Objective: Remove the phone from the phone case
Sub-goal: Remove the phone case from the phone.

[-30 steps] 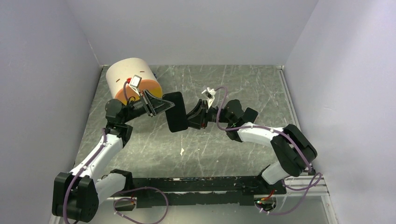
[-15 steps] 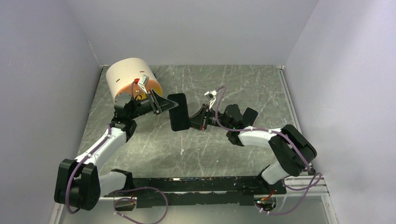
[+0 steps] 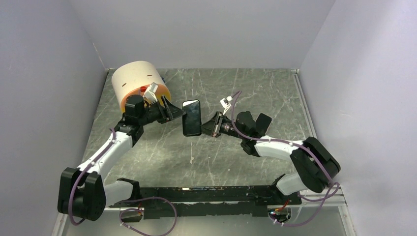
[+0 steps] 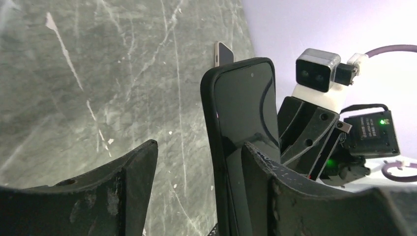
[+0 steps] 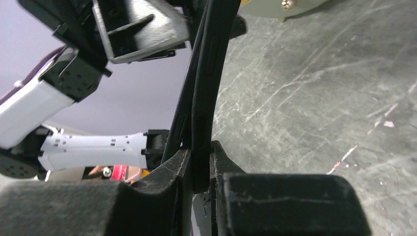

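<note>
The phone (image 3: 192,118), in its case (image 5: 204,98), is held up on end over the middle of the table (image 3: 255,93), between my two grippers. My right gripper (image 3: 209,129) comes at it from the right, with the phone's right edge pinched between its fingers. My left gripper (image 3: 173,112) is on the phone's left, fingers spread to either side of that edge. The phone sits closer to one finger (image 4: 265,172), though I cannot tell whether they touch. Behind my left gripper, in the table's far left corner, sits a small rounded cabinet. A scrap (image 3: 191,159) lies on the table, nearer my bases than the phone.
</note>
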Controlling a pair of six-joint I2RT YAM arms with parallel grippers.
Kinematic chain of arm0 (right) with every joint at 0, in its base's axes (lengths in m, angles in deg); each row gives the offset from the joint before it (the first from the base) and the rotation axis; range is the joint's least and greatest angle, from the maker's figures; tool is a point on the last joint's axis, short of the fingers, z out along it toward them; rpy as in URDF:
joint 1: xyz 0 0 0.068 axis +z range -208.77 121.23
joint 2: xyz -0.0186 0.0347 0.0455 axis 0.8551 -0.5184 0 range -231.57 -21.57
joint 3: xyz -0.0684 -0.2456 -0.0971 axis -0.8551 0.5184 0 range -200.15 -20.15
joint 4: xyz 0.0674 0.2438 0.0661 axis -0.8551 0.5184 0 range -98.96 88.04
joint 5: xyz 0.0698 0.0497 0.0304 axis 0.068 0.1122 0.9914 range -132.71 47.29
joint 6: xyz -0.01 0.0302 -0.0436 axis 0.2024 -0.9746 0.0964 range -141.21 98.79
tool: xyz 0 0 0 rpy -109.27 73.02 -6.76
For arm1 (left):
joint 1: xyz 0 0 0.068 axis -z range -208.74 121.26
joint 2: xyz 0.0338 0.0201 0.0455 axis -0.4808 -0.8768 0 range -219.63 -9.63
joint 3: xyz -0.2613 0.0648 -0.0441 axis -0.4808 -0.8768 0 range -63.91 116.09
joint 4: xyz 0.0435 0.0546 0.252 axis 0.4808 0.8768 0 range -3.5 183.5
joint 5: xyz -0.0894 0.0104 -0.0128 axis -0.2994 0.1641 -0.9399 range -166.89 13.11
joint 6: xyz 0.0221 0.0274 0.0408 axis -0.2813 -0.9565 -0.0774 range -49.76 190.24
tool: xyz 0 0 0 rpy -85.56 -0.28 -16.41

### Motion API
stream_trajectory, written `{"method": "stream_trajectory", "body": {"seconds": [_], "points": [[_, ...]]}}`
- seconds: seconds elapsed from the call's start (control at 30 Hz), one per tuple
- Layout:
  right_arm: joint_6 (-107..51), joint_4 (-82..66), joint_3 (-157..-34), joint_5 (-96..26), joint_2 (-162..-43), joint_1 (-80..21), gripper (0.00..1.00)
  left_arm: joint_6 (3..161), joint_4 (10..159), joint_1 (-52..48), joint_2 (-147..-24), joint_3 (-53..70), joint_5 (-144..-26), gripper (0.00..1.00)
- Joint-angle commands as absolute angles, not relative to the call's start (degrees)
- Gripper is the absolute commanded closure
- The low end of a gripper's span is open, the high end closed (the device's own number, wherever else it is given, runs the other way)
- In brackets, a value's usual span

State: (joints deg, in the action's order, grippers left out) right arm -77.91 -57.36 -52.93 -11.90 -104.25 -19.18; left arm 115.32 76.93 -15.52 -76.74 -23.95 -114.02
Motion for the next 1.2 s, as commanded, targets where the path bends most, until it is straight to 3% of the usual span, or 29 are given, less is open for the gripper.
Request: {"method": "stream_trajectory", "body": {"seconds": [0.0,0.27,0.53,0.83,1.17], "points": [[-80.5,-51.8,-53.9,-18.9,-99.0,-19.3,1.00,105.4,87.7,-15.2,-71.5,-17.9,-107.6,0.31],[-83.2,-39.7,-57.1,-21.4,-96.7,-19.3,1.00,94.3,105.2,-11.6,-70.3,-9.4,-104.2,0.27],[-88.1,-32.1,-58.4,-24.3,-95.0,-19.2,1.00,79.8,115.4,0.1,-70.1,-3.2,-97.3,0.27],[-92.5,-27.9,-60.7,-23.4,-94.7,-19.3,1.00,59.1,109.2,10.0,-68.6,-8.7,-93.8,0.30],[-94.1,-27.2,-61.2,-23.6,-93.5,-19.1,1.00,49.4,93.5,12.1,-60.8,-21.0,-91.1,0.33]]}}
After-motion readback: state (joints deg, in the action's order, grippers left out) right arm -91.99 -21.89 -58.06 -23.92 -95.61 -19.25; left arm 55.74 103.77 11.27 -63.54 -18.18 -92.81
